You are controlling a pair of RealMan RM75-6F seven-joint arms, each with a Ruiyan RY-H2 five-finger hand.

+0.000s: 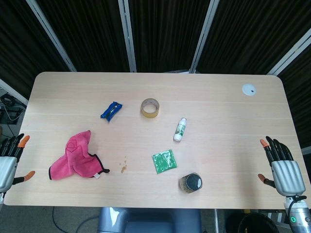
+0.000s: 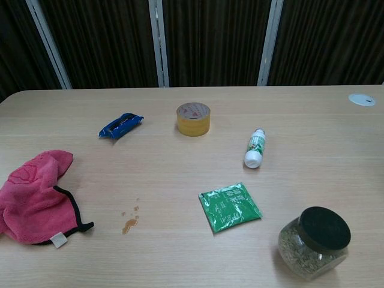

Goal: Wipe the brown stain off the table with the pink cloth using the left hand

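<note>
The pink cloth (image 1: 77, 158) (image 2: 33, 198) lies crumpled on the table's front left. A small brown stain (image 1: 123, 167) (image 2: 129, 224) of several drops marks the wood just right of the cloth. My left hand (image 1: 10, 159) hangs off the table's left edge, fingers spread, holding nothing, well left of the cloth. Over the table's right end my right hand (image 1: 282, 166) is likewise spread and empty. Neither hand shows in the chest view.
On the table (image 1: 218, 102) lie a blue packet (image 1: 111, 111) (image 2: 121, 126), a tape roll (image 1: 149, 107) (image 2: 193, 119), a small white bottle (image 1: 180, 129) (image 2: 255, 148), a green sachet (image 1: 164, 161) (image 2: 229, 206) and a black-lidded jar (image 1: 191, 182) (image 2: 314, 241). A white disc (image 1: 249, 89) sits far right.
</note>
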